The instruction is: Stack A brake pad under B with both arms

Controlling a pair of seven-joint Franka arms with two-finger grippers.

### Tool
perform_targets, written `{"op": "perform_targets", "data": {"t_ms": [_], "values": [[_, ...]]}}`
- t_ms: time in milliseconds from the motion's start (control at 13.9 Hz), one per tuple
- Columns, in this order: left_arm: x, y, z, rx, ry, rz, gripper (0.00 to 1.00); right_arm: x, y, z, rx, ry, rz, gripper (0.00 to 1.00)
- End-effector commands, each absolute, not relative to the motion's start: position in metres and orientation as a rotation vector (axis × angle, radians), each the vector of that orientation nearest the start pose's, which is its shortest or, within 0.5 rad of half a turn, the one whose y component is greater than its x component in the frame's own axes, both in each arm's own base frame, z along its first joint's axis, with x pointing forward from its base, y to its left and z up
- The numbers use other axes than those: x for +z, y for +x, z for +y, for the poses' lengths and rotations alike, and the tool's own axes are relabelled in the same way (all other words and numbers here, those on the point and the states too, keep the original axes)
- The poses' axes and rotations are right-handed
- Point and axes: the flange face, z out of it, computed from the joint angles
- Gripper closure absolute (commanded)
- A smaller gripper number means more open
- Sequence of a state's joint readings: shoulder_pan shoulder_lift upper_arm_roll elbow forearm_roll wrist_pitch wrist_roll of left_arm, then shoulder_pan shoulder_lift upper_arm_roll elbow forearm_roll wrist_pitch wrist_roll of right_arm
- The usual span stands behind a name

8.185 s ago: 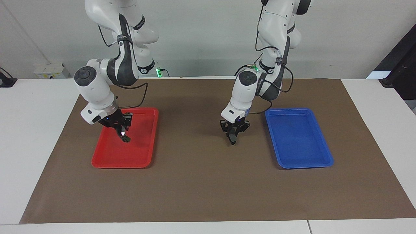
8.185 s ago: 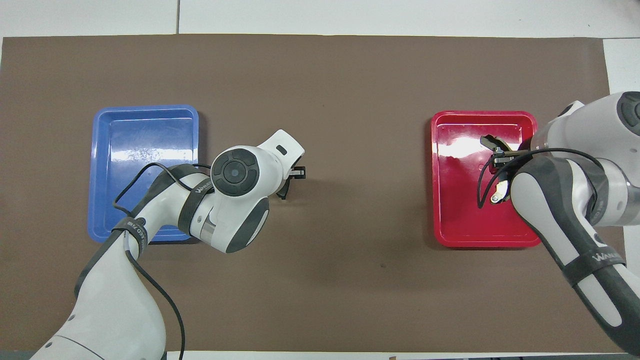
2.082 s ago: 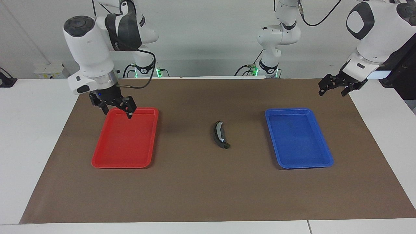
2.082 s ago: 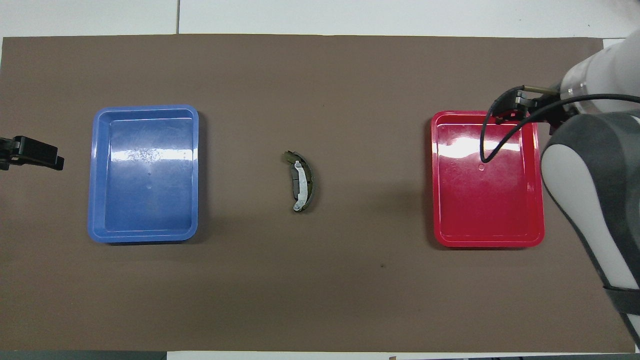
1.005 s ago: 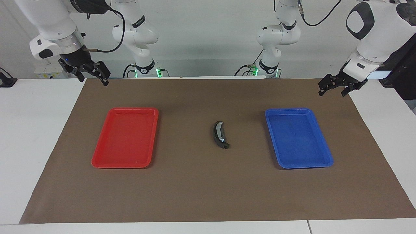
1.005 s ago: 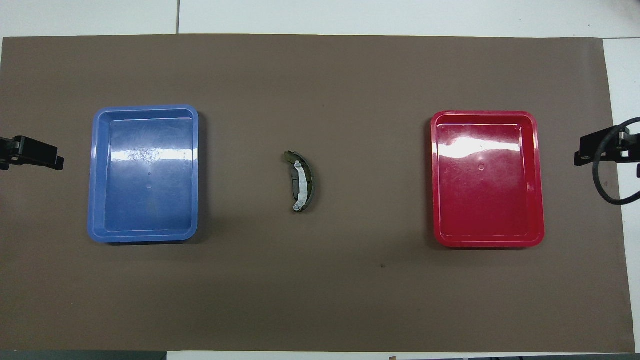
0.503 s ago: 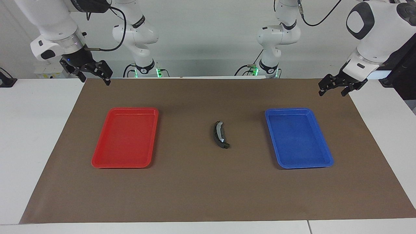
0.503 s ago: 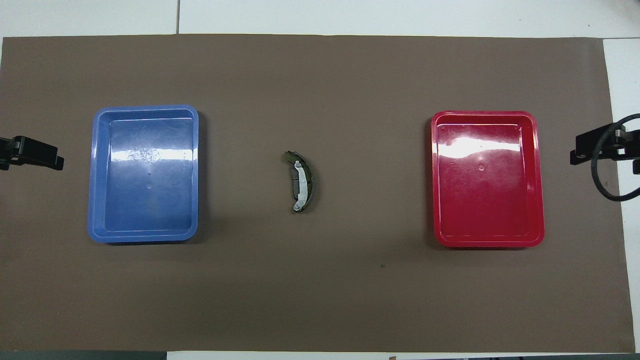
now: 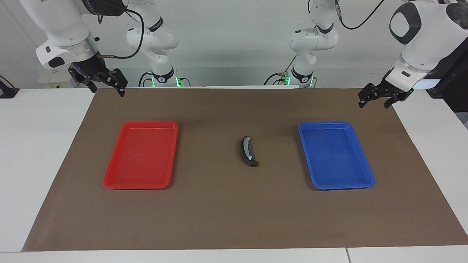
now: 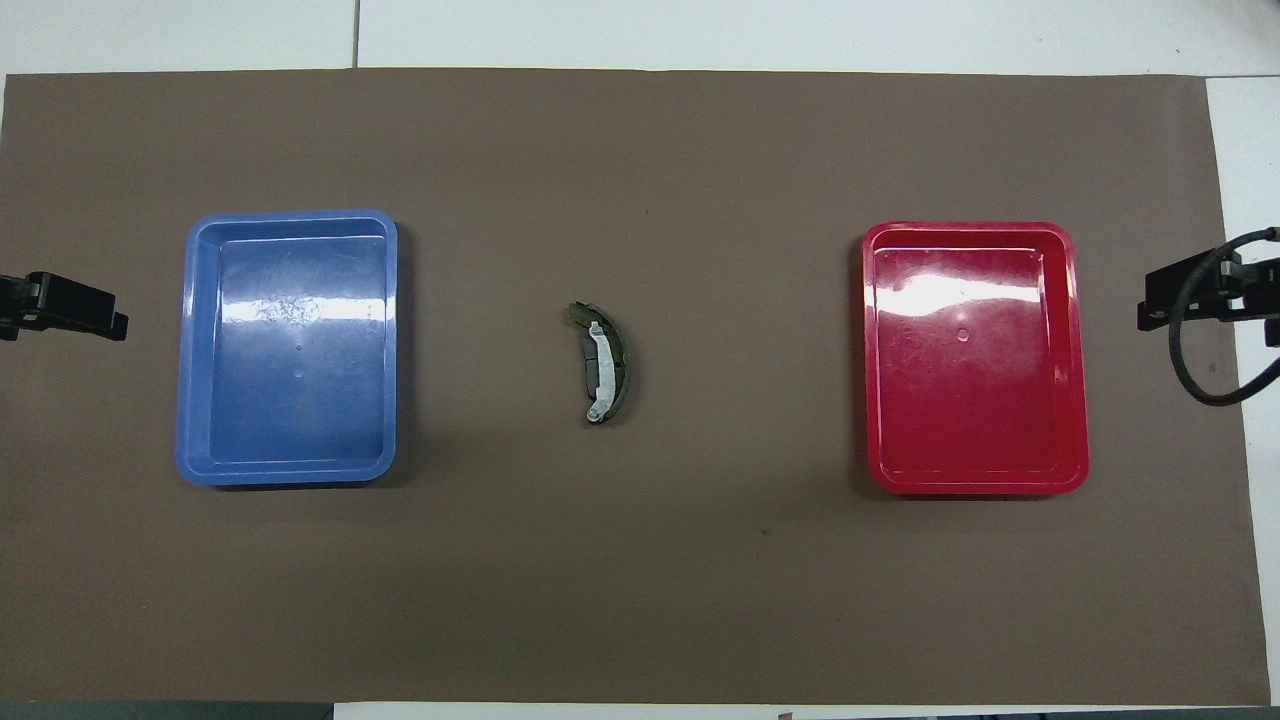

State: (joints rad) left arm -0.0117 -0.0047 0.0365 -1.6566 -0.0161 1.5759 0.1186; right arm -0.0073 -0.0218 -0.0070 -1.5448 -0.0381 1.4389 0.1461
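The crescent brake shoe B [image 9: 248, 151] with its silver band lies on the brown mat midway between the two trays; it also shows in the overhead view [image 10: 603, 362]. A dark edge shows beneath it, but the small pad A is hidden and cannot be told apart from it. My left gripper [image 9: 373, 105] is open and empty, raised over the mat's edge by the blue tray; in the overhead view it shows at the picture's edge [image 10: 68, 307]. My right gripper [image 9: 106, 91] is open and empty, raised over the mat's edge by the red tray, and also shows in the overhead view [image 10: 1190, 290].
An empty red tray [image 9: 110, 181] lies toward the right arm's end and an empty blue tray [image 9: 365, 182] toward the left arm's end. The brown mat [image 9: 226, 219] covers the white table.
My right gripper has drifted slightly toward the red tray over the last second. The left gripper and the brake shoe have not moved.
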Motion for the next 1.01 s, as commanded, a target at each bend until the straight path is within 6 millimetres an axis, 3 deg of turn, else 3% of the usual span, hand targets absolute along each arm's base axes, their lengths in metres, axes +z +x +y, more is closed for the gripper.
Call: {"op": "perform_targets", "data": {"t_ms": [0,933], "values": [[0.5879,0.5428,0.0140,0.105,-3.155,0.147,0.00,0.6358,0.5342,-0.0076,0.105,-3.195,0.208,0.00],[0.5879,0.5428,0.0140,0.105,-3.155,0.147,0.00,0.6361,0.5338,-0.0082,0.110,-3.150,0.210,0.00]]}}
